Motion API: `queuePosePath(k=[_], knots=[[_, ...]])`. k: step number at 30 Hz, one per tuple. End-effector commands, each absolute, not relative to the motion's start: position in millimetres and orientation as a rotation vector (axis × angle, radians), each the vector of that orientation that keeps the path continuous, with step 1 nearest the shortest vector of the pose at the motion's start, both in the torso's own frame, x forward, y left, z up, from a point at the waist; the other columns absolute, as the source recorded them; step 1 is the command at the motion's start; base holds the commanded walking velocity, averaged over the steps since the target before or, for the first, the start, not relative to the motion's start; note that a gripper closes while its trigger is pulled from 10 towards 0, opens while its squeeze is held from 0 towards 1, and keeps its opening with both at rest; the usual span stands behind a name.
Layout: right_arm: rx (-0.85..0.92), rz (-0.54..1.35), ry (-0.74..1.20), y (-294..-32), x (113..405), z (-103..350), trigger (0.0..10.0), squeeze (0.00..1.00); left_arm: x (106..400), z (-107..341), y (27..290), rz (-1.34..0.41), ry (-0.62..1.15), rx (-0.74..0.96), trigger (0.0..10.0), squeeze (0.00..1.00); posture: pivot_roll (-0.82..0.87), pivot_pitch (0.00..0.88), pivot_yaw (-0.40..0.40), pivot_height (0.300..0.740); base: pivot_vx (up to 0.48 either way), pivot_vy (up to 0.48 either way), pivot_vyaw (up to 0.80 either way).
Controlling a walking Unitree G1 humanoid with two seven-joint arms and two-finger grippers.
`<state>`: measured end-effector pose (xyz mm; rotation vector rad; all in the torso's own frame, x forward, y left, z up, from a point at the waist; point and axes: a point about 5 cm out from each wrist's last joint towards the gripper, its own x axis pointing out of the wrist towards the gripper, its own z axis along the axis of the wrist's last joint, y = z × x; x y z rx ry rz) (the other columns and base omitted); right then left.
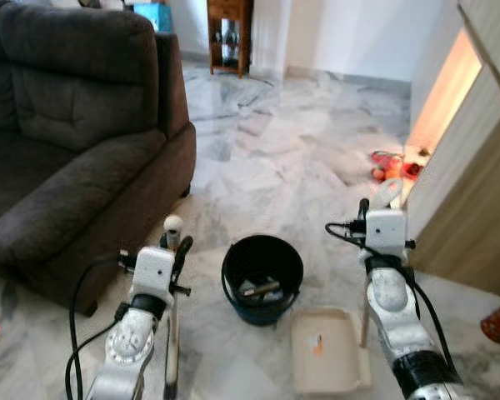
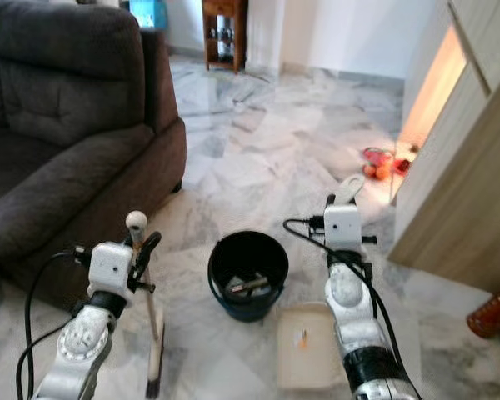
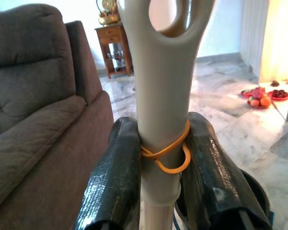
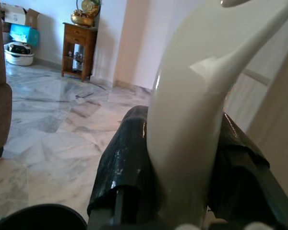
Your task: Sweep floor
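A cream broom handle point(image 1: 173, 225) with an orange rubber band point(image 3: 165, 153) stands upright, and my left gripper point(image 1: 177, 247) is shut on it near its top; its two fingers point(image 3: 116, 172) press on both sides. The shaft runs down to the floor by the sofa. On the right, my right gripper point(image 1: 368, 208) is shut on the white dustpan handle point(image 4: 192, 110). The cream dustpan point(image 1: 329, 360) rests on the marble floor with a small orange scrap in it. A black bucket point(image 1: 262, 279) holding some debris stands between the two arms.
A dark grey sofa point(image 1: 67, 125) lies close on the left. A light wooden cabinet point(image 1: 475, 192) rises on the right, with red and orange items point(image 1: 392, 165) on the floor beside it. A wooden side table point(image 1: 229, 33) stands at the far wall.
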<state>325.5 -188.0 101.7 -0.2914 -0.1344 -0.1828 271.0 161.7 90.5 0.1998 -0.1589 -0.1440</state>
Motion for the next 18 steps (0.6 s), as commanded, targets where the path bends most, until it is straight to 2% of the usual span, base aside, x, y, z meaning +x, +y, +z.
queuePosePath(k=[1,3,18], knots=[[-0.296,-0.175,-0.173,-187.4,329.1,110.3,10.0,0.0,272.9,95.9,160.0,-0.147,-0.185,0.208,10.0,0.0,0.08,0.0,-0.018,0.74,-0.255,0.0,0.0],[-0.294,-0.174,-0.174,-187.1,329.1,110.2,10.0,0.0,272.8,95.9,159.9,-0.146,-0.185,0.208,10.0,0.0,0.08,0.0,-0.019,0.74,-0.259,0.0,0.0],[-0.29,-0.166,-0.167,-185.9,329.4,108.6,10.0,0.0,273.8,94.3,159.8,-0.141,-0.179,0.212,10.0,0.0,0.07,0.0,-0.019,0.74,0.0,0.0,0.0]])
